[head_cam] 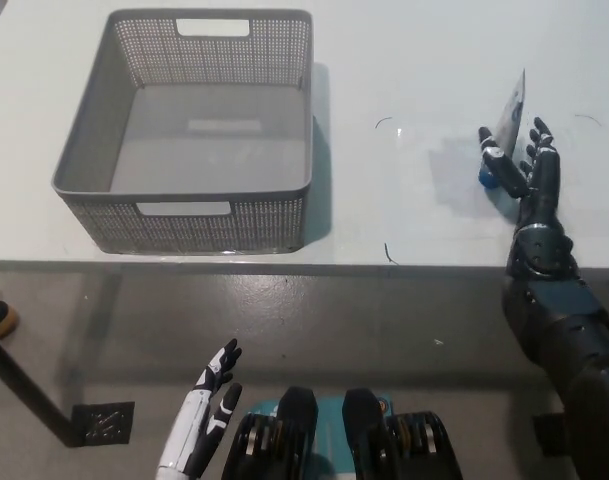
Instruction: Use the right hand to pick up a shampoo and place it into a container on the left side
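Observation:
The shampoo [512,103] is a pale tube standing on its blue cap [487,178] at the right of the white table. My black right hand [529,170] reaches up from the table's front edge and sits right against the tube's lower part. Its fingers are apart, the thumb lies across the tube's base, and I see no closed grasp. The grey mesh basket [184,225] stands empty at the left of the table. My white left hand [206,415] rests low at the bottom left, below the table's level, fingers spread.
The table's front edge [384,266] runs across the middle of the picture, with grey floor below it. A few thin dark marks [387,252] lie on the tabletop between the basket and the shampoo.

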### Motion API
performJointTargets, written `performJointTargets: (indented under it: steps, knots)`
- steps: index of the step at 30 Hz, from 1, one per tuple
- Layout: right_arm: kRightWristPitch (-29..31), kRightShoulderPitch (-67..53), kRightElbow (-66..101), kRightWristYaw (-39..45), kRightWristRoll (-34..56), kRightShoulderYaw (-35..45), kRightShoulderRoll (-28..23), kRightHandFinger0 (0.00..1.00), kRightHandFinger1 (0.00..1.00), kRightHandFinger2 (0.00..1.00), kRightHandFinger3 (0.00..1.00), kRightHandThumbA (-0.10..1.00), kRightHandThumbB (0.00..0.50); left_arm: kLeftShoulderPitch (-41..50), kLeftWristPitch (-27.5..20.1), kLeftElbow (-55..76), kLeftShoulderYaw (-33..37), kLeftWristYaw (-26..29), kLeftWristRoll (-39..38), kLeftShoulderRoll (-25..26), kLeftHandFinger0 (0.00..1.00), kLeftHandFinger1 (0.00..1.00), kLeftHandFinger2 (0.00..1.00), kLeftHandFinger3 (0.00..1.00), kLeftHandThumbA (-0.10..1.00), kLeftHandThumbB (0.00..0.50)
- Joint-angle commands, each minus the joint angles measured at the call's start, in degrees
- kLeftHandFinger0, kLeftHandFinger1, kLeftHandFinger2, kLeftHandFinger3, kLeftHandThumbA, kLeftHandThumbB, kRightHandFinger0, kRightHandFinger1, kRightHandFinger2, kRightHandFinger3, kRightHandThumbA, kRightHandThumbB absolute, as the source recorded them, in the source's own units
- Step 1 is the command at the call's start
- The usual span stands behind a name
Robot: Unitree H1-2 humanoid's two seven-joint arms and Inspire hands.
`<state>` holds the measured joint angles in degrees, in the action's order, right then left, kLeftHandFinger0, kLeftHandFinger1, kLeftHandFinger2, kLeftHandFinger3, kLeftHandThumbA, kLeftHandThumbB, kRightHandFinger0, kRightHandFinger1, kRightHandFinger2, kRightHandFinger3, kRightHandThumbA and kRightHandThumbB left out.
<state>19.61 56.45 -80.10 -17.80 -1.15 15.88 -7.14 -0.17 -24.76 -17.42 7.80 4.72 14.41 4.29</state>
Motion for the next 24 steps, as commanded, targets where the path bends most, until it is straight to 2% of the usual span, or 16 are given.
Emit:
performJointTargets:
  steps: [1, 2, 3, 4, 5, 6, 7, 8, 9, 10, 12, 17, 18, 24]
  knots:
    - [-3.13, 2.72, -0.95, 4.56, 4.89, 1.68, -0.93, 1.0, 1.0, 1.0, 1.0, 0.7, 0.361, -1.36, -2.16, 1.65, -0.54, 0.22, -1.81, 0.08, 1.0, 1.0, 1.0, 1.0, 1.0, 0.233]
    - [-3.39, 3.1, -1.01, 3.41, 4.68, 1.57, -1.0, 1.0, 1.0, 1.0, 1.0, 0.68, 0.363, -1.4, -2.16, 1.71, -0.46, 0.37, -1.83, 0.14, 1.0, 1.0, 1.0, 1.0, 1.0, 0.229]
    - [-3.53, 3.44, -1.06, 1.53, 4.33, 1.36, -1.03, 1.0, 0.91, 0.95, 1.0, 0.6, 0.354, -1.41, -2.16, 1.66, -0.53, 0.83, -0.56, 0.17, 1.0, 1.0, 1.0, 1.0, 1.0, 0.235]
    - [-3.95, 3.78, -1.15, -0.73, 3.58, 0.75, -1.13, 0.53, 0.53, 0.6, 0.78, 0.45, 0.337, -1.44, -2.16, 1.63, -0.58, 0.87, -0.2, 0.17, 1.0, 1.0, 1.0, 1.0, 1.0, 0.235]
    - [-4.29, 4.24, -1.28, -4.04, 2.54, -0.2, -1.25, 0.14, 0.17, 0.29, 0.38, 0.24, 0.328, -1.55, -2.16, 1.67, -0.64, 0.63, -0.39, 0.14, 1.0, 1.0, 1.0, 1.0, 1.0, 0.231]
    - [-4.03, 4.43, -1.29, -5.43, 2.33, -0.41, -1.22, 0.08, 0.15, 0.29, 0.32, 0.18, 0.321, -1.59, -2.16, 1.74, -0.68, 0.6, -0.33, 0.13, 1.0, 1.0, 1.0, 1.0, 1.0, 0.231]
    - [-3.52, 4.57, -1.2, -6.0, 2.2, -0.7, -1.26, 0.02, 0.06, 0.17, 0.14, -0.01, 0.271, -1.68, -2.16, 1.7, -0.63, 0.56, -0.38, 0.27, 1.0, 1.0, 1.0, 1.0, 1.0, 0.231]
    - [-2.44, 4.69, -0.98, -5.72, 2.24, -0.9, -1.32, 0.0, 0.01, 0.22, 0.17, -0.1, 0.221, -1.83, -2.16, 1.64, -0.69, 0.28, -0.88, 0.33, 1.0, 1.0, 1.0, 1.0, 1.0, 0.231]
    - [-2.43, 4.96, -0.88, -5.75, 1.98, -1.36, -1.41, 0.0, 0.1, 0.39, 0.34, -0.1, 0.201, -2.03, -2.16, 1.68, -0.78, 0.13, -1.12, 0.3, 1.0, 1.0, 1.0, 1.0, 1.0, 0.227]
    - [-2.29, 5.03, -0.83, -5.82, 1.94, -1.53, -1.41, 0.0, 0.16, 0.49, 0.44, -0.1, 0.192, -2.11, -2.16, 1.64, -0.74, 0.2, -1.11, 0.34, 1.0, 1.0, 1.0, 1.0, 1.0, 0.225]
    - [-1.75, 5.23, -0.7, -5.57, 2.38, -1.74, -1.36, 0.0, 0.22, 0.58, 0.51, -0.1, 0.194, -2.32, -2.16, 1.52, -0.67, 0.24, -1.08, 0.44, 1.0, 1.0, 1.0, 1.0, 1.0, 0.213]
    - [-1.47, 5.32, -0.52, -5.16, 3.14, -1.85, -1.37, 0.0, 0.27, 0.63, 0.56, -0.1, 0.181, -2.39, -2.15, 1.53, -0.94, -0.37, -1.81, 0.27, 1.0, 1.0, 1.0, 1.0, 1.0, 0.229]
    - [-1.11, 5.36, -0.45, -4.78, 3.65, -1.48, -1.39, 0.0, 0.28, 0.62, 0.57, -0.1, 0.18, -2.36, -1.82, 1.73, -1.01, -0.6, -2.1, 0.13, 1.0, 1.0, 1.0, 1.0, 1.0, 0.229]
    - [-0.16, 5.81, -0.37, -4.75, 4.58, -1.32, -1.45, 0.0, 0.31, 0.64, 0.58, -0.1, 0.178, -2.77, -2.16, 1.71, -0.93, -0.23, -1.59, 0.31, 1.0, 1.0, 1.0, 1.0, 1.0, 0.196]
